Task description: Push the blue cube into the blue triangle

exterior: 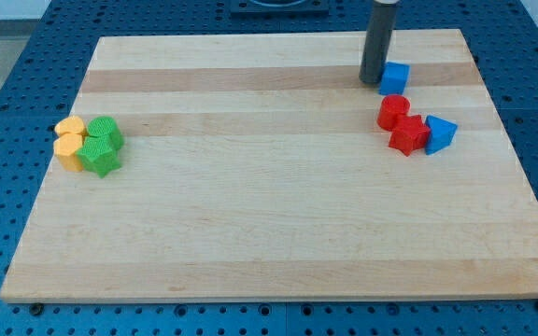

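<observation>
Nearest, the yellow blocks point(68, 142) and green blocks point(101, 145) are sitting clustered at the view's left. Farther, the blue triangle point(440, 133) is touching the red blocks point(401, 124). Beyond, the blue cube point(396, 77) is resting by my tip point(373, 81), which is pressing its left face. It has no jaws. The cube is looking light, rigid and slippery; push low and centred.

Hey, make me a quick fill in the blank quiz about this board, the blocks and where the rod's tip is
1. My tip stands just to the view's ____ of the blue cube.
2. The blue triangle touches a ____ block on its left.
3. The green blocks sit beside the ____ blocks at the view's left.
4. All blocks rest on a ____ board.

Missing words: left; red; yellow; wooden
</observation>
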Controlling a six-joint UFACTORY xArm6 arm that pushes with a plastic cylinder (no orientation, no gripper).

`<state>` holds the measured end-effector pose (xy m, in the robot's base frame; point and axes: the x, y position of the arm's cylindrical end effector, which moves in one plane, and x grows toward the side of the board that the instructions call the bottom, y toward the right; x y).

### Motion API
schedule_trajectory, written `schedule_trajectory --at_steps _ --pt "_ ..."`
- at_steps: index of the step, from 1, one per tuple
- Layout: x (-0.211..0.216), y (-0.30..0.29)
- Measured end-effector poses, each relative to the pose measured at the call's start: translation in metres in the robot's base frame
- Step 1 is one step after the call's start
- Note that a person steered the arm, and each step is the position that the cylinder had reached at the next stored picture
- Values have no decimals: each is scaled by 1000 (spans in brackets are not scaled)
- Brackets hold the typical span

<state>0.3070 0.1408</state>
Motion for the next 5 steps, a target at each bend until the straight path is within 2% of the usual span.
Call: schedule_trajectory --at_steps 1,2,3,5 --pt "-1 6" --pt "-38 13" --pt "-41 48" --pt "-20 51"
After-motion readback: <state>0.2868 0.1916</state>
